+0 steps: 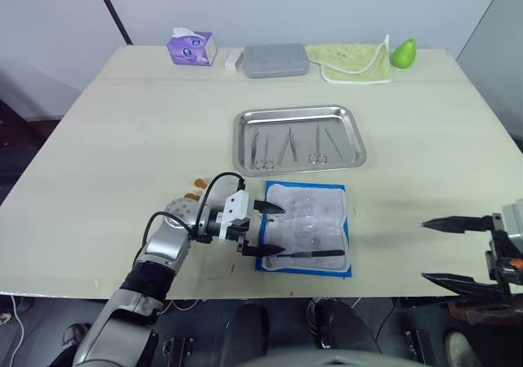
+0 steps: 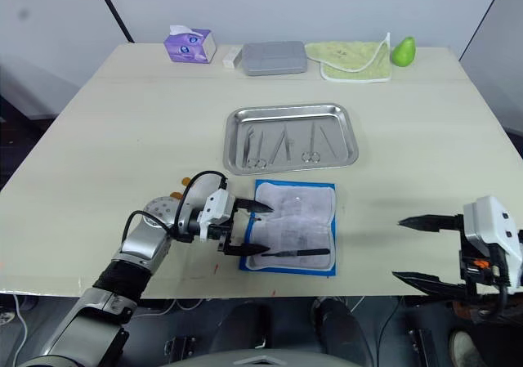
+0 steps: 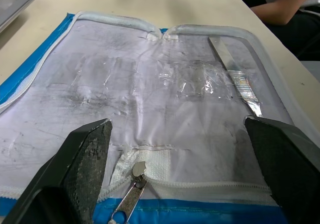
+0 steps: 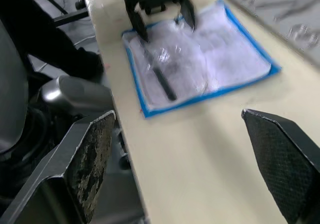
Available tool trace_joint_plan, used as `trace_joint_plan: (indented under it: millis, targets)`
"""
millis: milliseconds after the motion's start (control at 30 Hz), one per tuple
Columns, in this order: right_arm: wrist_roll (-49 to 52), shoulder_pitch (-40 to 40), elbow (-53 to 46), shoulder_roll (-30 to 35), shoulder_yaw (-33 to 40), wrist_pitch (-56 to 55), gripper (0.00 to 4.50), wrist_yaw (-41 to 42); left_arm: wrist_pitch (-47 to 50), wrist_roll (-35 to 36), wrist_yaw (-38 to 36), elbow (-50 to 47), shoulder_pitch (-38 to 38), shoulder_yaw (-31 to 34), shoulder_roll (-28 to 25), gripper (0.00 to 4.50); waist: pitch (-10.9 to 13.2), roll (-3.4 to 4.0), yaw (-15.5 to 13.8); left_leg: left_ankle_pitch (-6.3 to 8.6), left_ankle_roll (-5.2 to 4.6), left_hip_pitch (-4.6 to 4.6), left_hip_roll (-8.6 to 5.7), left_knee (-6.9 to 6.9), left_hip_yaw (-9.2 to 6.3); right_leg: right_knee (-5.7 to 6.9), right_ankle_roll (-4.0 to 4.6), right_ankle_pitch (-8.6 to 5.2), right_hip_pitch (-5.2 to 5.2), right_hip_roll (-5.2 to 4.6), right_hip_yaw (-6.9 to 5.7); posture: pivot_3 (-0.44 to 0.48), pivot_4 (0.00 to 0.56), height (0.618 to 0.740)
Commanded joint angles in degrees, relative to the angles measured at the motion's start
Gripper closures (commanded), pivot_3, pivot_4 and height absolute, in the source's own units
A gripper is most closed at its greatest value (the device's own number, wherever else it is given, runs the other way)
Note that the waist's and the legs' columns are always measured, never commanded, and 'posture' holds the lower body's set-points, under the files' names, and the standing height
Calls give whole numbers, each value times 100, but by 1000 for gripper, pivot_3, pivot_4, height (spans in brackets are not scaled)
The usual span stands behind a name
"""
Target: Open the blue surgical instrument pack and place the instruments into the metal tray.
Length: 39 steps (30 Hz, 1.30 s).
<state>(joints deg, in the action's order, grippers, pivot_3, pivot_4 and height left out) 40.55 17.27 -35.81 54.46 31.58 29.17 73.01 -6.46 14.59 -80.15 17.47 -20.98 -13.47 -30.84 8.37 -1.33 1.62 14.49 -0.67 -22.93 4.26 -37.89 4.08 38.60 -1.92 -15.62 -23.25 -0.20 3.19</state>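
Note:
The blue surgical instrument pack (image 1: 309, 227) lies unfolded near the table's front edge, whitish lining up. One dark instrument (image 1: 310, 254) rests on its front part, also seen as a flat steel blade (image 3: 235, 77). My left gripper (image 1: 270, 229) is open at the pack's left edge, its fingers straddling the zipper side with nothing between them. Behind the pack, the metal tray (image 1: 245, 128) holds several thin instruments (image 1: 291, 148). My right gripper (image 1: 435, 251) hangs open at the table's front right corner, well right of the pack.
Along the far edge stand a purple tissue box (image 1: 190, 47), a grey hard case (image 1: 275, 60), a green cloth (image 1: 352, 61) and a green pear (image 1: 404, 53). A few small orange pieces lie by my left wrist.

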Motion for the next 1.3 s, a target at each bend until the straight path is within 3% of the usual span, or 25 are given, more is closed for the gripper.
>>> trace_joint_plan:
  millis: [33, 200, 367, 567, 800, 1300]
  targets:
    - [-360, -297, -208, -178, -787, -222, 219, -488, 70, -126, -27, 128, 34, -65, -27, 0, 3, -6, -6, 0, 0, 0, 0, 0, 0, 0, 0, 0, 1, 0, -2, 0, 150, 740]
    - [-1210, -1033, -36, -563, -2312, -499, 219, -1082, 65, -132, -19, 130, 25, -51, -34, 0, 3, -6, -13, 0, 0, -2, -1, 0, 2, -1, 9, 4, -2, -1, 3, 0, 150, 740]
    - [-1741, -1598, 415, -973, -3513, -765, 219, -1140, 10, -116, -37, 12, 184, -20, -123, 0, 4, -7, -15, 0, 0, -2, 0, 0, 7, 1, 15, 7, -3, 1, 1, 0, 150, 740]
    - [-2457, -2054, 1101, -1315, -4375, -1298, 3132, -1168, 10, -119, -4, 10, 214, -31, -116, 0, 4, -6, -9, 0, 0, -2, 0, 1, 13, 2, 20, 9, -5, 2, 3, 0, 150, 740]
    - [-2773, -2411, 1329, -1362, -4792, -1349, 3132, -1090, 49, -157, 53, 49, 139, -72, -66, 0, 3, -7, -34, 0, 0, 0, 0, -2, 19, 14, 21, 9, -6, 3, 2, 0, 150, 740]
    - [-3197, -2396, 1564, -1459, -5135, -1339, 3132, -1260, 11, -204, 64, 88, 144, -93, -43, 0, 2, -6, -64, 0, 0, -1, 0, -14, 23, 27, 21, 9, -11, 4, 8, 0, 150, 740]
